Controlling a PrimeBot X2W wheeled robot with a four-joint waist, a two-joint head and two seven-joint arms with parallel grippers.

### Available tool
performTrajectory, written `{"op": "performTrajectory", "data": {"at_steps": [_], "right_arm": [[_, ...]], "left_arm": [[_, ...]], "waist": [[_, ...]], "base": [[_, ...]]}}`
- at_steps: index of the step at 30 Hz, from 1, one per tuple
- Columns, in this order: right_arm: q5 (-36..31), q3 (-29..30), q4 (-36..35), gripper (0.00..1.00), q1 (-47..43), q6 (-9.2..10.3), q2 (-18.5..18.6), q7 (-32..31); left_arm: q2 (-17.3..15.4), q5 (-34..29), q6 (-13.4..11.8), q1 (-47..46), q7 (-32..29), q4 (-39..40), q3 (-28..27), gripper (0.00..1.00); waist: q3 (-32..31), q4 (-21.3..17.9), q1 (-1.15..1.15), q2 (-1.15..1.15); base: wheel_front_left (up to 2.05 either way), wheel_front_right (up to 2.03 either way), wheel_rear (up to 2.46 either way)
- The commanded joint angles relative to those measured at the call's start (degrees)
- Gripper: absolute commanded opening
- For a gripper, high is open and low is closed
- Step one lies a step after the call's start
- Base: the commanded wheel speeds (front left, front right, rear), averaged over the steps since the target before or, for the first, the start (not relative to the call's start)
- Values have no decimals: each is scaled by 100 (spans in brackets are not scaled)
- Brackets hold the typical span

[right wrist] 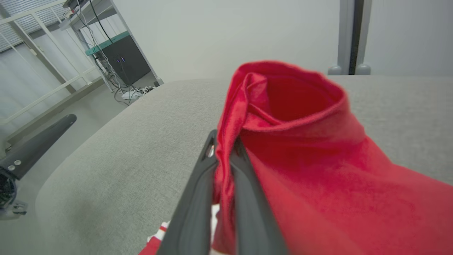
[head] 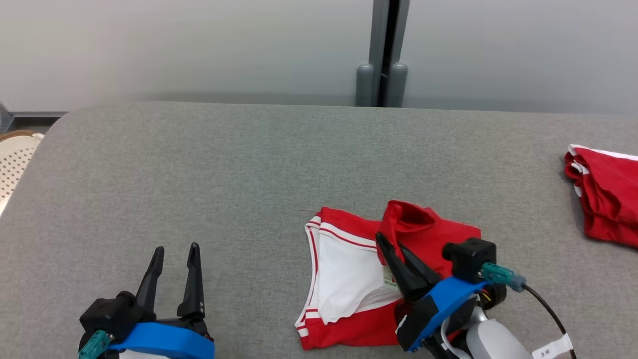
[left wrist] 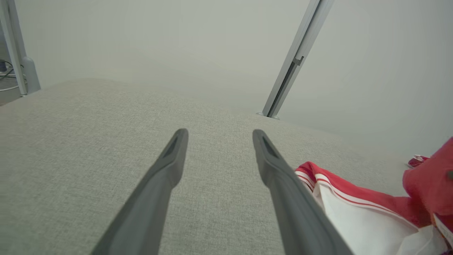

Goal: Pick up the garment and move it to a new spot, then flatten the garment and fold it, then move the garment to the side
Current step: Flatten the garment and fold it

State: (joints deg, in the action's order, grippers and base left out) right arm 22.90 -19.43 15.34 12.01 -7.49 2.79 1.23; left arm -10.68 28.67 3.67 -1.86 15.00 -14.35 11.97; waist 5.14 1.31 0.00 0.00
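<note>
The garment is a red and white piece with striped trim, lying partly folded on the grey table right of centre. My right gripper is shut on a red fold of it and holds that fold lifted above the rest. The cloth is pinched between the two dark fingers. My left gripper stands open at the lower left, fingers pointing up, with nothing between them. The garment's striped edge lies just right of the left gripper's right finger.
Another red and white cloth pile lies at the table's right edge. A grey post rises behind the far edge. A pale perforated object sits beyond the left edge. Shelving and cables stand off to the left.
</note>
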Motion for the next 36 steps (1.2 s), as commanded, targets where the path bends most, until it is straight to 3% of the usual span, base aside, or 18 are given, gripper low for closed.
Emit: {"op": "performTrajectory", "data": {"at_steps": [1, 12, 13, 14, 15, 24, 28, 36], "right_arm": [[84, -173, 198, 0, 221, 0, 22, 55], [325, -819, 1225, 0, 761, 0, 21, 41], [339, -870, 1270, 11, 789, 0, 21, 53], [335, -960, 1277, 40, 827, 0, 17, 90], [371, -1064, 1257, 100, 856, 0, 8, 122], [610, -1412, 1210, 100, 1041, 0, 19, 501], [389, -1084, 1180, 100, 1013, 0, 19, 731], [-715, 128, 1046, 100, 710, 0, 17, 1028]], "left_arm": [[39, -37, 38, -103, 24, -17, -16, 100], [280, -139, 146, -116, 25, -97, -167, 100], [292, -151, 161, -114, 25, -103, -185, 100], [308, -161, 176, -114, 25, -109, -205, 100], [326, -179, 187, -119, 25, -117, -221, 100], [437, -306, 273, -186, 25, -211, -261, 100], [463, -360, 302, -180, 25, -240, -246, 100], [499, -452, 343, -184, 25, -286, -141, 100]], "waist": [[54, 151, 0, 0], [103, 436, 0, 0], [108, 431, 0, 0], [112, 423, 0, 0], [120, 413, 0, 0], [112, 237, 0, 0], [84, 177, 0, 0], [34, 110, 0, 0]], "base": [[0, 0, 0], [0, 0, 0], [0, 0, 0], [0, 0, 0], [0, 0, 0], [0, 0, 0], [0, 0, 0], [0, 0, 0]]}}
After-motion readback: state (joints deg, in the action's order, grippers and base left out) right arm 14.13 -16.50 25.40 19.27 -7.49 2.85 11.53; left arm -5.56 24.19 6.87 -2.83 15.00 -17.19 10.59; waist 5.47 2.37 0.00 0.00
